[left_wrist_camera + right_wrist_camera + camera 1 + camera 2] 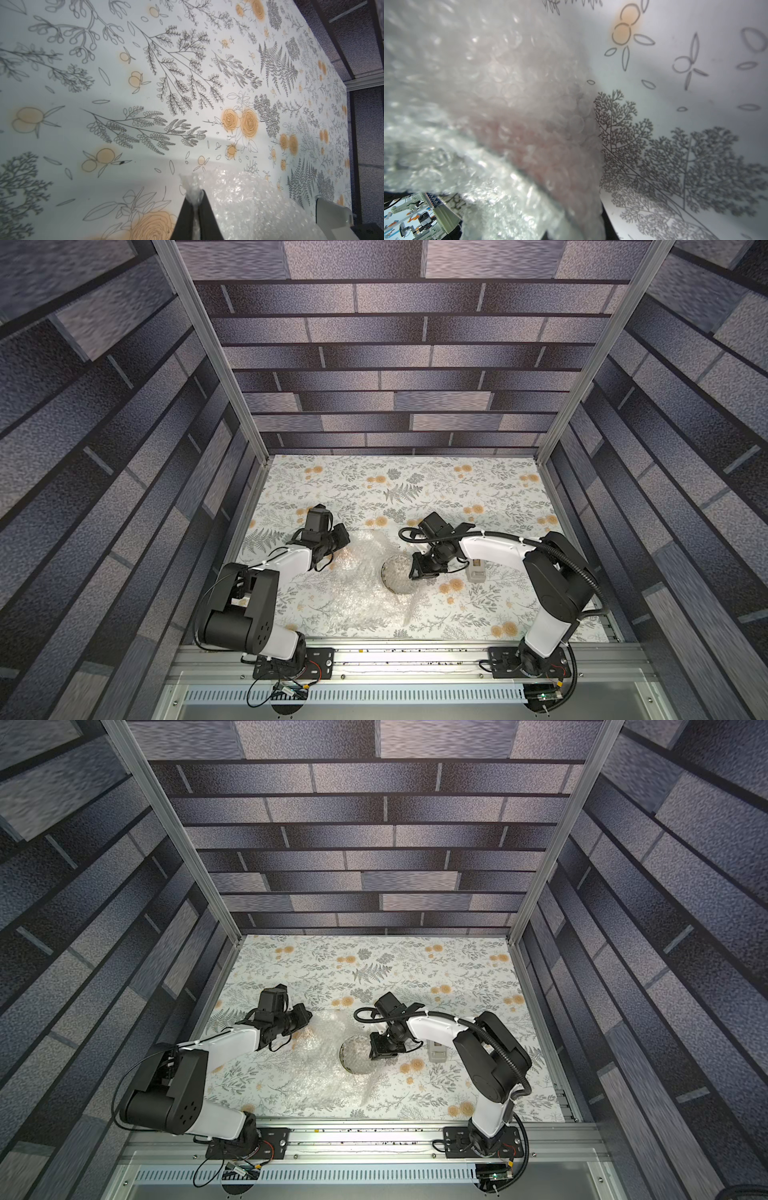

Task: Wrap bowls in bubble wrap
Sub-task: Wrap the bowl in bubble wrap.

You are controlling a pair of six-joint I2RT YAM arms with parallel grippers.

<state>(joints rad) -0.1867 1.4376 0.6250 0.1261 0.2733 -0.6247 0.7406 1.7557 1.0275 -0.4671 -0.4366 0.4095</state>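
The clear bubble wrap lies crumpled mid-table, one part drawn over the bowl. That bowl is round and speckled, with a dark rim, and sits at the sheet's right side. My left gripper is at the sheet's far left corner. In the left wrist view it is shut on a bunched edge of bubble wrap. My right gripper clamps the bowl's right rim through the bubble wrap; the wrap hides most of its jaws in the right wrist view.
A grey tape dispenser stands just right of the right gripper, under the right forearm. The floral tabletop stretches behind both arms. Metal posts and patterned walls close in the sides and back.
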